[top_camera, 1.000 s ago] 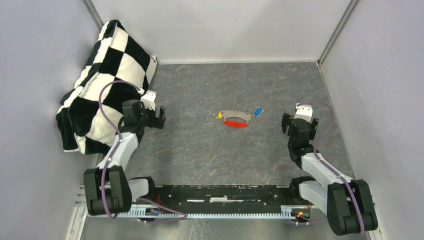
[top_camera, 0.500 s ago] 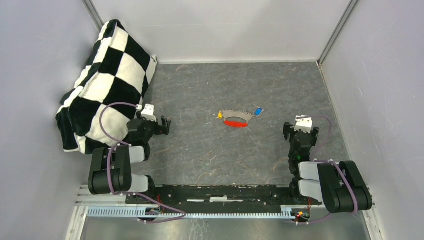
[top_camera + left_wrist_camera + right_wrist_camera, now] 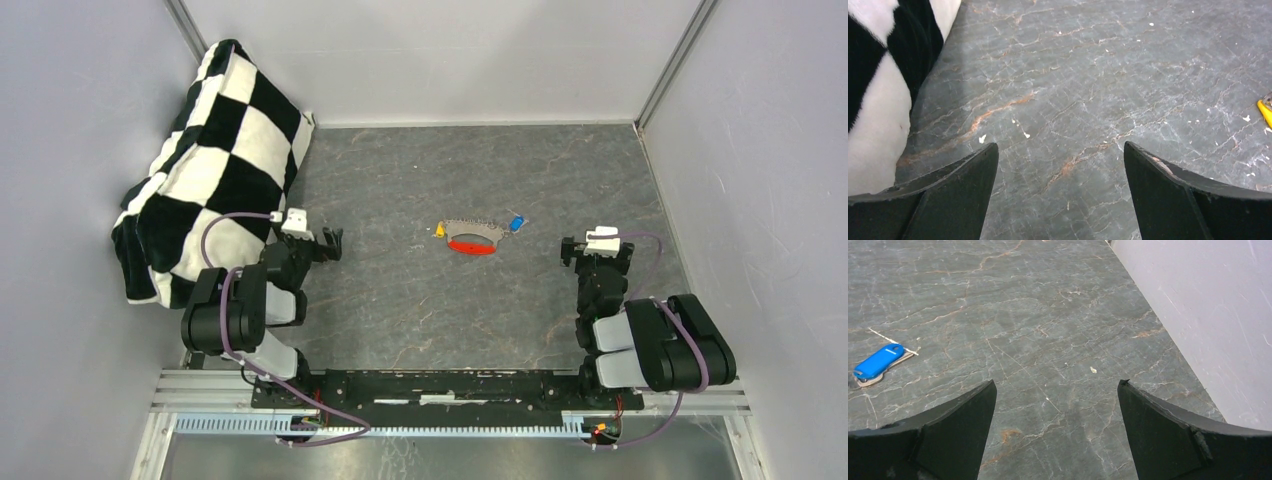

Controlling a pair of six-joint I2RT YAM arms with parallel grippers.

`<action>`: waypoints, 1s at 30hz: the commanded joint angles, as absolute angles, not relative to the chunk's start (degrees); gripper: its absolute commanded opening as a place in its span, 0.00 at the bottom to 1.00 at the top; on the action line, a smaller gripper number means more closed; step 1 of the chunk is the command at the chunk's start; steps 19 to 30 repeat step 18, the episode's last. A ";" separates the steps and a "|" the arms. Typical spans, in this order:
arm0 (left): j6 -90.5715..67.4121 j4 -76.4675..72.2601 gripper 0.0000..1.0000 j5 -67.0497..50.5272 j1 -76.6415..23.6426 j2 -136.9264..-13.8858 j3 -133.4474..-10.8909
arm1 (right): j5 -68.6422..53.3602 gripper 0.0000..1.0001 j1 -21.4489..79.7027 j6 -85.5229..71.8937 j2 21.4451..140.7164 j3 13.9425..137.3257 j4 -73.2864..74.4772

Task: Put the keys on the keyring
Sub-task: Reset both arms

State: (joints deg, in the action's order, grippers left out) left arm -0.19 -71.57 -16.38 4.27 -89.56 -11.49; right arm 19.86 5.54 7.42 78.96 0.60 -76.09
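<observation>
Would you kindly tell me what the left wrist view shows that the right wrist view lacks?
Left wrist only: the checkered cloth at its left edge, the yellow key cap at its right edge. Right wrist only: the blue-capped key and the side wall. Both: the grey veined table, plus open jaws on the left end effector and the right end effector.

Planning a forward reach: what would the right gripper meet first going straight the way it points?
Likely only bare table; the right gripper aims past the blue-capped key lying to its left. Depth unclear.
</observation>
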 commanded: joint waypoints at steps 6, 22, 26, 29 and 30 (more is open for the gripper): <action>-0.35 -71.63 1.00 -12.66 3.19 -88.17 -12.07 | 18.25 0.98 5.71 9.01 78.21 -4.33 -78.66; -0.35 -71.31 1.00 -12.55 3.18 -88.30 -12.22 | 18.17 0.98 5.71 9.05 78.23 -4.39 -78.93; -0.35 -71.31 1.00 -12.55 3.18 -88.30 -12.22 | 18.17 0.98 5.71 9.05 78.23 -4.39 -78.93; -0.35 -71.31 1.00 -12.55 3.18 -88.30 -12.22 | 18.17 0.98 5.71 9.05 78.23 -4.39 -78.93; -0.35 -71.31 1.00 -12.55 3.18 -88.30 -12.22 | 18.17 0.98 5.71 9.05 78.23 -4.39 -78.93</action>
